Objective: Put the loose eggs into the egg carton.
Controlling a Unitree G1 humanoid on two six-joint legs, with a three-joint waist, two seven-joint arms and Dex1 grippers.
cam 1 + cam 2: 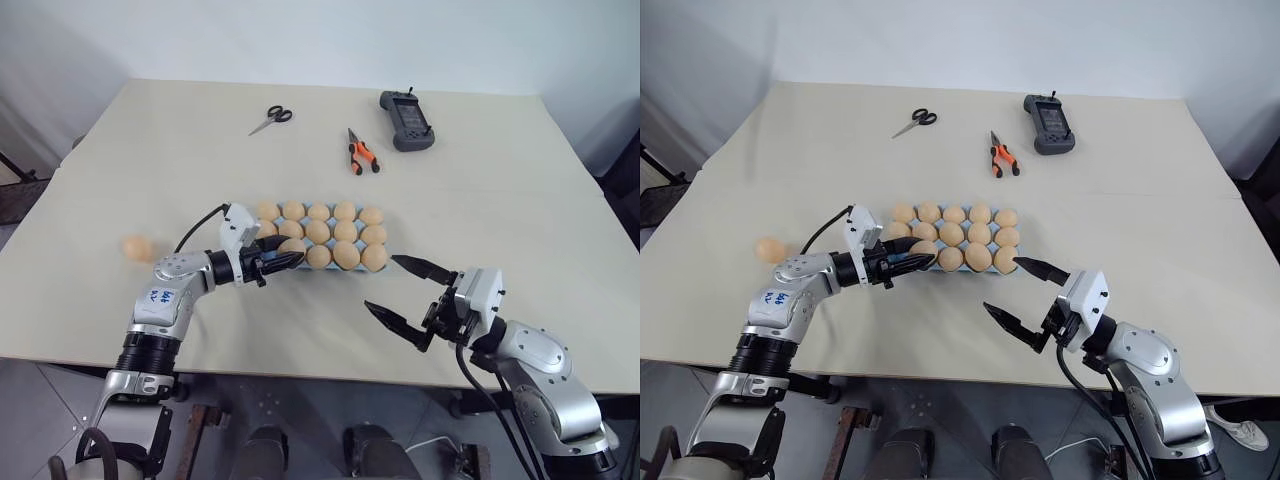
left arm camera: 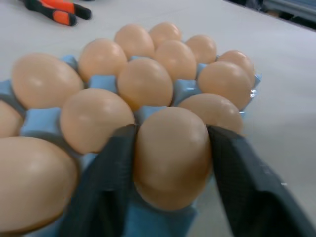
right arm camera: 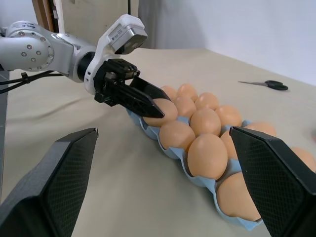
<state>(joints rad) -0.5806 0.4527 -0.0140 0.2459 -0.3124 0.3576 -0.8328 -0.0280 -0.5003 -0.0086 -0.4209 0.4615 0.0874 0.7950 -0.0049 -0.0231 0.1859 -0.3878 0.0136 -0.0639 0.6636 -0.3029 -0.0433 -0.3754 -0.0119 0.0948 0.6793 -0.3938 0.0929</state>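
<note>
Behind left pincer (image 1: 287, 259), carton (image 3: 163, 149) egg (image 2: 171, 155) half-hidden.

lab or workshop; pliers (image 1: 362, 154), handheld controller (image 1: 406, 119) on table (image 1: 150, 130)

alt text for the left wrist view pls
Two black end-effector fingers flank a pale tan-orange egg sitting in a cup next to the near corner of a light blue moulded egg carton filled with matching eggs. Orange-handled pliers lie on the beige table beyond.
</note>
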